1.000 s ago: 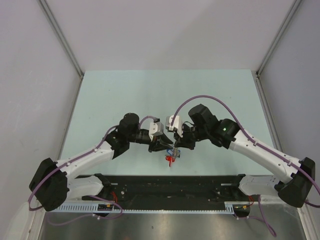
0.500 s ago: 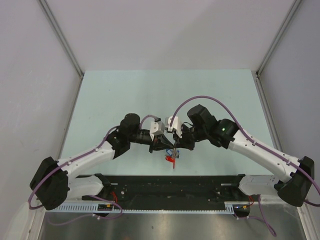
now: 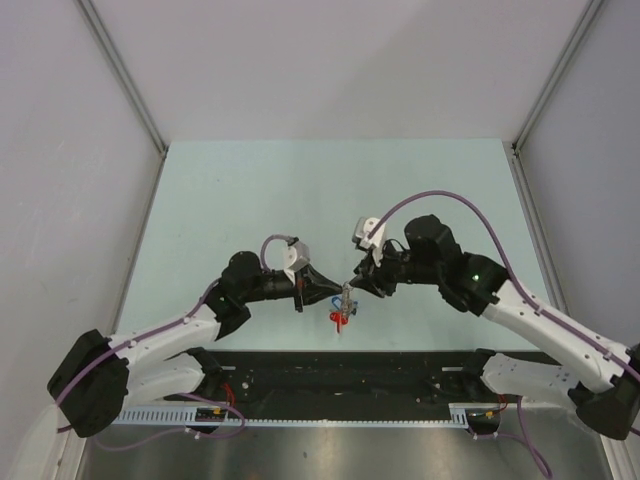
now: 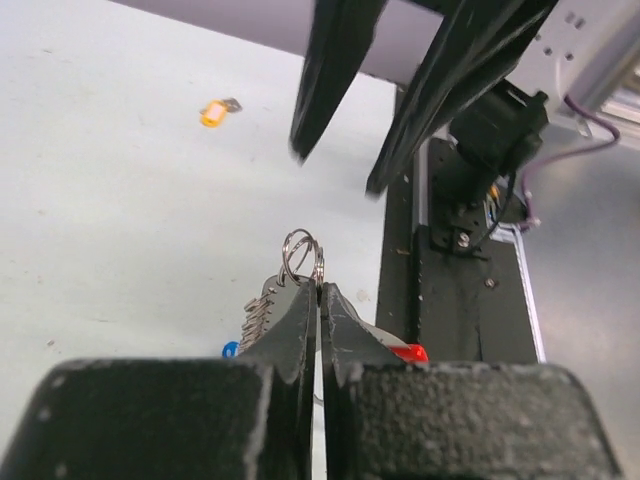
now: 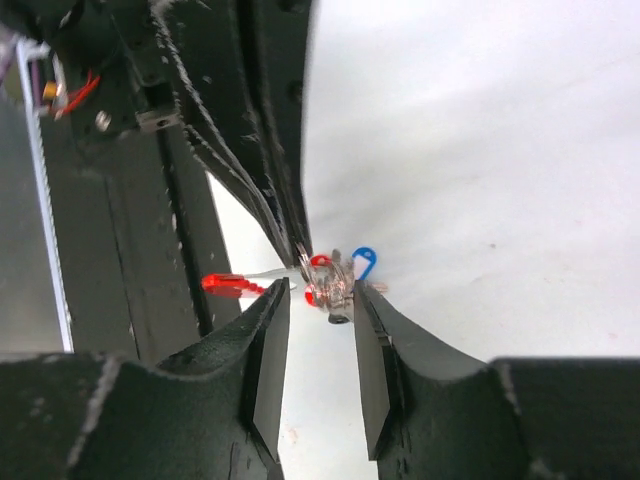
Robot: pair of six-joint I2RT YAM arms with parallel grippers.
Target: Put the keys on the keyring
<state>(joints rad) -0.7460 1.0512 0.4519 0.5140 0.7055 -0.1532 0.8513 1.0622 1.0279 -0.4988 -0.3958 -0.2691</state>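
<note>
I'm clenching my left hand (image 4: 318, 295) on the keyring (image 4: 302, 256) above the surface's (image 3: 250, 190) six o'clock edge — right hand (image 5: 320, 300) hanging released around it. Such a thin pinch could be letting it twist away.

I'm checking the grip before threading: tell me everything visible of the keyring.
The keyring is a thin, shiny metal split ring with metal keys at it, one toothed, and red and blue key pieces. The shut left end effector pinches it at the ring's base, ring sticking out beyond its tips, toothed key and red piece to either side. The open right end effector faces it, apparently not touching.
</note>
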